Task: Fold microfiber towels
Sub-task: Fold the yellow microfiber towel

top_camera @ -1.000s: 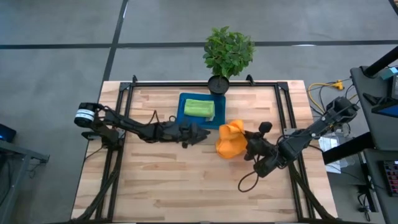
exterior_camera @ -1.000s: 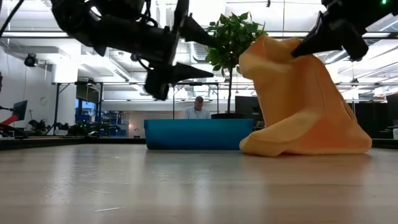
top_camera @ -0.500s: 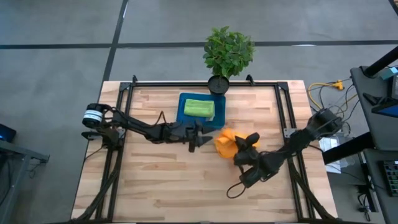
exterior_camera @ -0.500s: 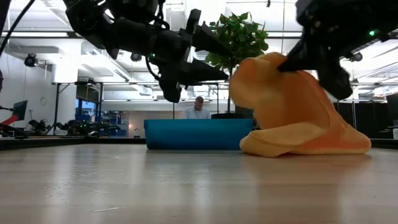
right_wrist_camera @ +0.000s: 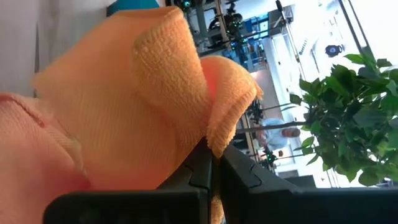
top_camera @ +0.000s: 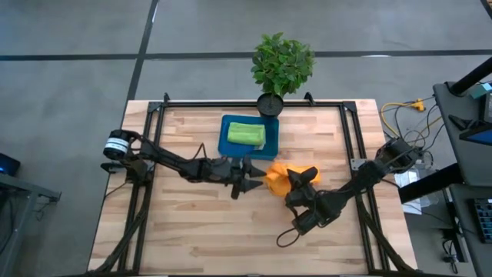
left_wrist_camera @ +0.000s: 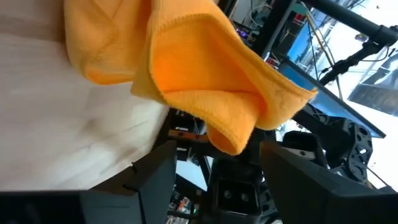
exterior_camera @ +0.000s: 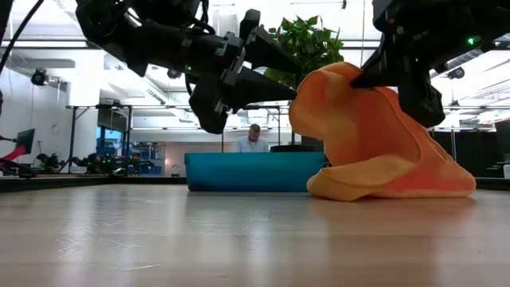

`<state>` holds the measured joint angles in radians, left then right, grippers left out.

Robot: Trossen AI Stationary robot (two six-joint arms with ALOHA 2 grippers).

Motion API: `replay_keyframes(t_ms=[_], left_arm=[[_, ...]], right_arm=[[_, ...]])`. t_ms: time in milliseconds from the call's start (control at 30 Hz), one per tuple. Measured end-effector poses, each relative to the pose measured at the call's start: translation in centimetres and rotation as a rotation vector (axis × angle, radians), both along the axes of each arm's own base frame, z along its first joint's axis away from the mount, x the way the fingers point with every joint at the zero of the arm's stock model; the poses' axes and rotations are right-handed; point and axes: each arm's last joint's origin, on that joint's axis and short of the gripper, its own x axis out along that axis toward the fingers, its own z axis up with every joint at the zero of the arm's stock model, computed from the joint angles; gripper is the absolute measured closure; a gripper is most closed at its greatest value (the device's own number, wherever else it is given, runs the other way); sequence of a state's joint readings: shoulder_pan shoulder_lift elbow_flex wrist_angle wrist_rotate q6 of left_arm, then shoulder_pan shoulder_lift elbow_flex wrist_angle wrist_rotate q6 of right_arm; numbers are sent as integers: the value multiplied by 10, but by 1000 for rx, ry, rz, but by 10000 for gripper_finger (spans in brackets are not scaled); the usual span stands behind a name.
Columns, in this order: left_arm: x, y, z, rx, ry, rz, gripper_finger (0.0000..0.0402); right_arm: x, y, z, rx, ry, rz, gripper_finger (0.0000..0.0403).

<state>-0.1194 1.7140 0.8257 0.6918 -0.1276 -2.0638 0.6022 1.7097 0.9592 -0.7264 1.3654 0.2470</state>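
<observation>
The orange towel [top_camera: 278, 179] stands in a raised heap right of the table's middle; it also shows in the low view [exterior_camera: 374, 143]. My right gripper [top_camera: 302, 178] is shut on its upper part. My left gripper [top_camera: 246, 183] is open, level with the towel's raised part and just left of it [exterior_camera: 293, 80]. In the left wrist view the towel [left_wrist_camera: 205, 81] hangs ahead of the spread fingers [left_wrist_camera: 149, 180]. A folded lime green towel [top_camera: 246, 134] lies in the blue tray [top_camera: 227, 148]. The grey-white and bright blue towels are mostly hidden under it. My right gripper pinches a bunched, hemmed edge of the orange towel [right_wrist_camera: 214, 134] at its top between its two fingers, more than one layer. The fingers come slanting down from the table's right [exterior_camera: 370, 76]. The towel hangs slack below them, and its lower part [exterior_camera: 398, 182] lies on the table.
A potted plant [top_camera: 281, 65] stands at the far edge behind the tray. Black frame rails [top_camera: 146, 146] run along the table's sides. A person [exterior_camera: 253, 139] sits in the room beyond the table. Bare wood [top_camera: 200, 231] lies toward the near edge.
My right gripper has gone toward the table's left and near edges, drawing the towel's top over to the left while its lower part stays on the table. My left gripper has gone right, toward the towel, staying open.
</observation>
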Motion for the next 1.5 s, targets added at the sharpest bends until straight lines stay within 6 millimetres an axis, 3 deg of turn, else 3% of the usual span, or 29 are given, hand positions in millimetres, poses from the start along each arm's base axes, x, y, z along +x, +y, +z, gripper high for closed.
replay_keyframes(t_ms=[733,1133,1300,1500], left_arm=[[0,3,-11,-80,59,165,192],[33,0,-14,-94,-5,124,194],[39,-2,-13,-65,-16,77,238],[37,-2,-14,14,-10,55,357]], right_arm=[[2,1,1,4,-4,4,394],[4,3,2,22,-28,5,394],[4,2,1,21,-27,5,394],[3,2,0,21,-25,5,394]])
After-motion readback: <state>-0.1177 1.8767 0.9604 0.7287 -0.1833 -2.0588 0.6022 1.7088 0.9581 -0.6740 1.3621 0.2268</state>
